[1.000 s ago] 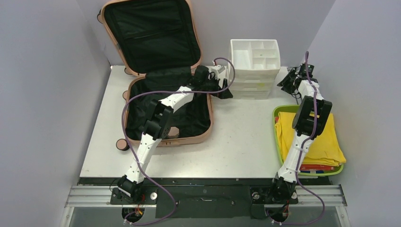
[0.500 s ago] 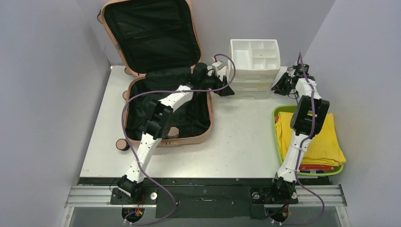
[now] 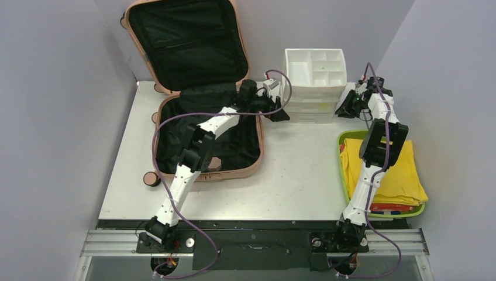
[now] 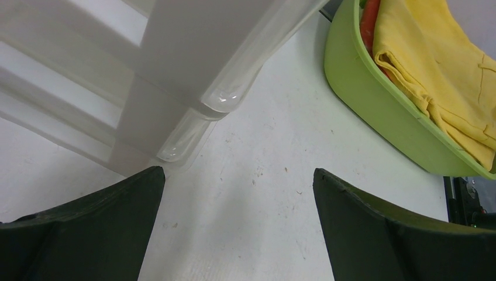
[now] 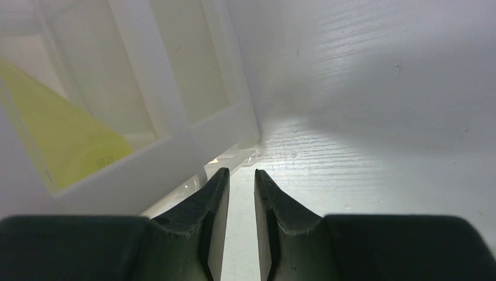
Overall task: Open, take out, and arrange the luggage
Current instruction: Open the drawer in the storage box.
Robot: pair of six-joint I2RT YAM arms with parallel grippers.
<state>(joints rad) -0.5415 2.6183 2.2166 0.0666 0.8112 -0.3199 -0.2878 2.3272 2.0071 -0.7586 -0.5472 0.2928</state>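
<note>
The luggage (image 3: pixel 193 70) was placed at the far left of the table (image 3: pixel 298 170), opened out: its base was laid flat with the black lining exposed, and its lid was propped upright against the far wall. A dark wheel was seen at its near left corner. The left arm was stretched across the open base, and the left gripper (image 3: pixel 279 112) was held just beside the near left corner of the white drawer organizer (image 3: pixel 316 82), its jaws spread wide and nothing held between them. The right gripper (image 5: pixel 241 172) was set low at the organizer's right side, its tips by the bottom corner; its jaws were drawn almost together, only a narrow slit being left, and nothing was gripped. A lime-green tray (image 3: pixel 340 158) was placed at the near right, with a folded yellow cloth (image 3: pixel 403 170) stacked in it.
</note>
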